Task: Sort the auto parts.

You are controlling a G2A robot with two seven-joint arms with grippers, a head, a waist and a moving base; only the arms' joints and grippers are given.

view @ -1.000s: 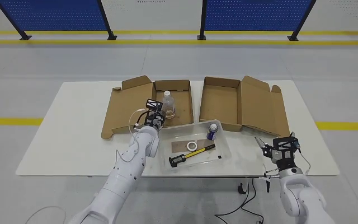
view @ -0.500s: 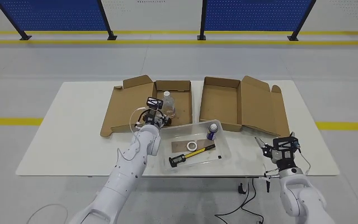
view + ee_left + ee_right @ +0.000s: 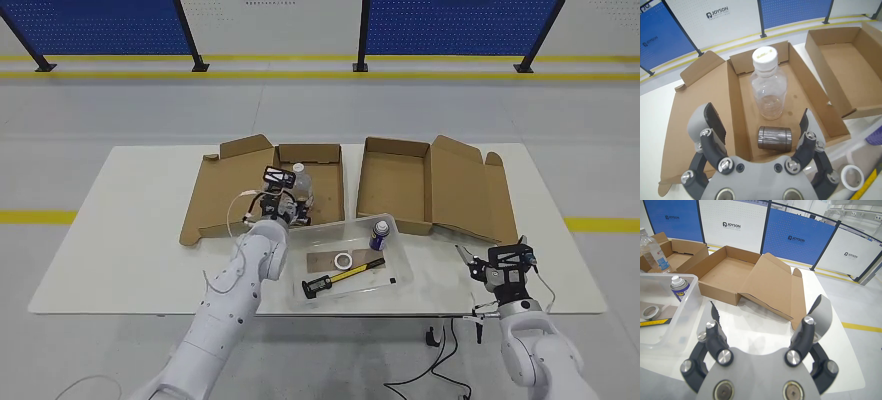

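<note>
My left gripper (image 3: 758, 111) (image 3: 283, 205) hangs open over the left cardboard box (image 3: 802, 91) (image 3: 322, 158). A short metal cylinder (image 3: 774, 139) lies on its side on the box floor, below and between the fingers, untouched. Just beyond it a clear plastic bottle (image 3: 768, 94) (image 3: 299, 180) with a white cap stands upright. The clear plastic bin (image 3: 400, 262) (image 3: 687, 306) holds a blue spray can (image 3: 380, 235) (image 3: 679, 288), a metal ring (image 3: 342, 260) (image 3: 651, 312) and a yellow-handled tool (image 3: 345, 277). My right gripper (image 3: 766, 303) (image 3: 497, 262) is open and empty over the table's front right.
An open, empty cardboard box (image 3: 395, 185) (image 3: 728, 272) sits right of the left one, its lid flap (image 3: 465, 190) spread toward the right. The white table (image 3: 130, 230) has bare room at far left and around the right gripper.
My left gripper has shifted a little farther over the left box, toward the bottle. The right arm has stayed still.
</note>
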